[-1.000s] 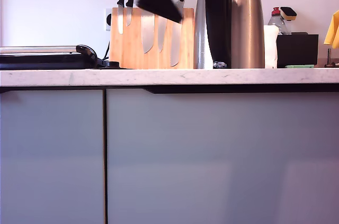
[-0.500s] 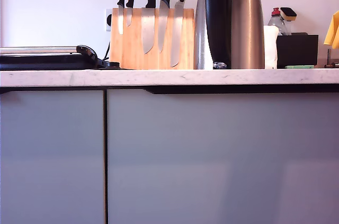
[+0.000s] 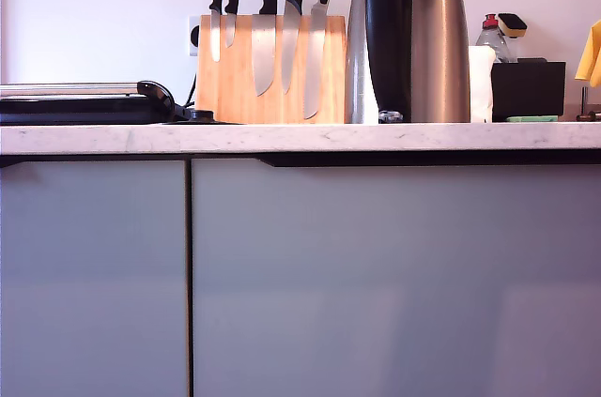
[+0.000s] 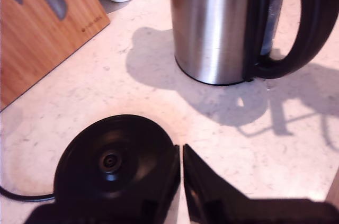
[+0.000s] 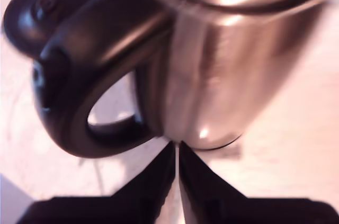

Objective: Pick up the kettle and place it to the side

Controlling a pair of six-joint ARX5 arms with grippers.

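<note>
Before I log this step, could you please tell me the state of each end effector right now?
My first gripper: shut, holding nothing, above the counter near the black base.
My second gripper: shut, holding nothing, close to the kettle.

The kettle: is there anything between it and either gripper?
Nothing visible. In both wrist views only bare counter lies between the kettle and each closed gripper, my first gripper and my second gripper. The black power base sits beside my first gripper, off that line.
</note>
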